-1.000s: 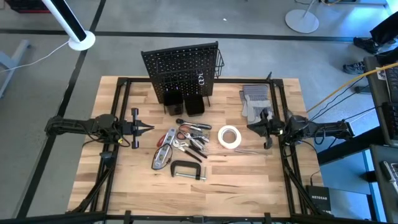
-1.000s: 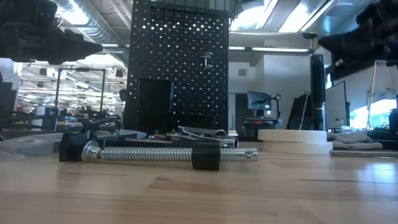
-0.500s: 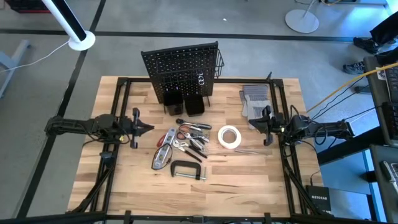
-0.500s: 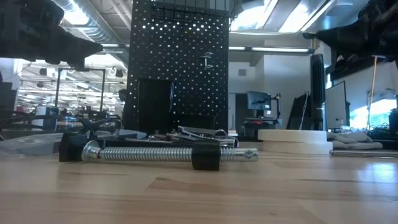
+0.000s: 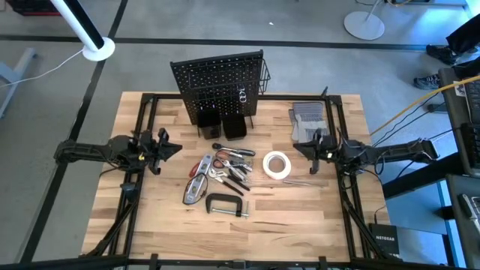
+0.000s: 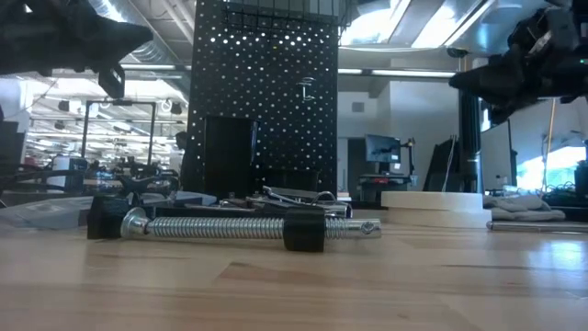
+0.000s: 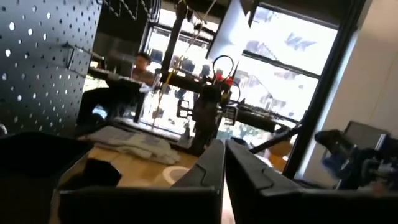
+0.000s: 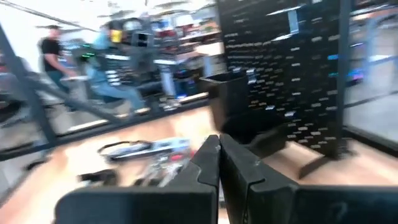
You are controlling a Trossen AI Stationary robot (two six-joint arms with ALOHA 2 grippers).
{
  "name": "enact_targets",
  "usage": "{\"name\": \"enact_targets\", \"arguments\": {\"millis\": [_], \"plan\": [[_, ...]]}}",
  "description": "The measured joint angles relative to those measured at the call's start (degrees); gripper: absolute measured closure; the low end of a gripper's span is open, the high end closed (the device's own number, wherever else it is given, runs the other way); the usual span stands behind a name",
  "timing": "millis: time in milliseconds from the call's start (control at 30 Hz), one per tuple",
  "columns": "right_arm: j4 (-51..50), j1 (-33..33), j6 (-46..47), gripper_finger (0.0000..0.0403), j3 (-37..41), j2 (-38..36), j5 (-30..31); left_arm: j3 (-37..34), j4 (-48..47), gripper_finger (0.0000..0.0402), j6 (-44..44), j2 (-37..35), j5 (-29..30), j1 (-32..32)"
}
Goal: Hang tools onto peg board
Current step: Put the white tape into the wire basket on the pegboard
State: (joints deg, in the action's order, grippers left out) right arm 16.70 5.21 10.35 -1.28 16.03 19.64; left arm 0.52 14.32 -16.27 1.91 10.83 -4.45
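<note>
The black peg board (image 5: pixel 217 81) stands upright at the table's far side, with a wire basket (image 5: pixel 264 79) on its right and two black bins (image 5: pixel 222 124) at its foot. The tools lie in front of it: a black C-clamp (image 5: pixel 225 205), pliers (image 5: pixel 231 168), a red utility knife (image 5: pixel 201 165), a silver-grey tool (image 5: pixel 194 190) and a white tape roll (image 5: pixel 277 165). My left gripper (image 5: pixel 177 148) hovers shut to the left of the tools. My right gripper (image 5: pixel 297 148) hovers shut to the right of the tape roll. Both point level toward the middle, holding nothing.
Grey work gloves (image 5: pixel 306 123) lie at the far right, under my right arm. A thin silver rod (image 5: pixel 304 181) lies near the tape roll. The table's near edge is bare wood. People show in the room beyond the table.
My left gripper has rolled about its own line and tipped its fingertips up a little. My right gripper has turned a little and edged toward the table's middle. Both have stayed shut. The tools lie where they were.
</note>
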Motion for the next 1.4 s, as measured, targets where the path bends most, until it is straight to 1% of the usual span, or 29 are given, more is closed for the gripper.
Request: {"name": "enact_targets", "arguments": {"millis": [67, 133, 200, 267, 367, 467, 633, 700, 767, 967, 1167, 1267, 1400], "plan": [[0.3, 0.0, -0.2, 0.0395, 0.0, 1.6, 1.7, 0.0, -0.2, 0.0398, -1.4, 0.3, 0.0, -0.2], [0.3, 0.0, -0.2, 0.0395, 0.0, 3.1, 1.7, 0.0, 1.3, 0.0400, -1.7, 1.2, 0.0, -0.6], [0.3, 0.0, -0.1, 0.0391, 0.0, 4.6, 0.8, 0.0, 4.5, 0.0400, -1.5, 2.5, 0.0, -0.9], [0.1, 0.0, 1.1, 0.0377, -0.2, 6.0, -0.8, 0.0, 7.4, 0.0400, -1.3, 4.5, 0.0, -0.9], [-2.1, 0.0, 2.3, 0.0343, -2.3, 8.6, -2.6, 0.0, 9.6, 0.0400, -1.3, 8.0, 0.1, -0.9], [-7.1, 0.0, 2.3, 0.0301, -5.7, 11.3, -2.5, 0.0, 9.5, 0.0400, -1.8, 12.0, 1.9, -0.9], [-14.1, 0.0, 1.4, 0.0240, -10.7, 17.3, 2.3, 0.0, 10.4, 0.0400, -4.8, 18.2, 3.6, -0.9], [-16.7, 0.0, 2.1, 0.0223, -12.6, 20.4, 3.8, 0.0, 12.5, 0.0400, -5.5, 20.5, 3.6, -0.9], [-18.5, 0.0, 4.3, 0.0211, -14.3, 23.7, 3.8, 0.0, 14.5, 0.0400, -5.5, 22.4, 3.7, -0.9], [-21.6, 0.0, 7.6, 0.0201, -18.9, 34.9, 0.8, 0.0, 18.3, 0.0400, -4.7, 26.3, 6.2, -0.9], [-26.6, 0.0, 10.8, 0.0201, -23.0, 45.5, 0.7, 0.0, 18.3, 0.0400, -4.7, 27.7, 6.4, -0.9], [-28.0, 0.0, 13.1, 0.0200, -25.0, 49.8, 0.7, 0.0, 18.3, 0.0400, -4.8, 27.7, 6.4, -0.9], [-31.8, -0.1, 15.1, 0.0200, -27.5, 53.6, 0.7, 0.0, 18.3, 0.0400, -4.8, 27.7, 6.5, -0.9]]}}
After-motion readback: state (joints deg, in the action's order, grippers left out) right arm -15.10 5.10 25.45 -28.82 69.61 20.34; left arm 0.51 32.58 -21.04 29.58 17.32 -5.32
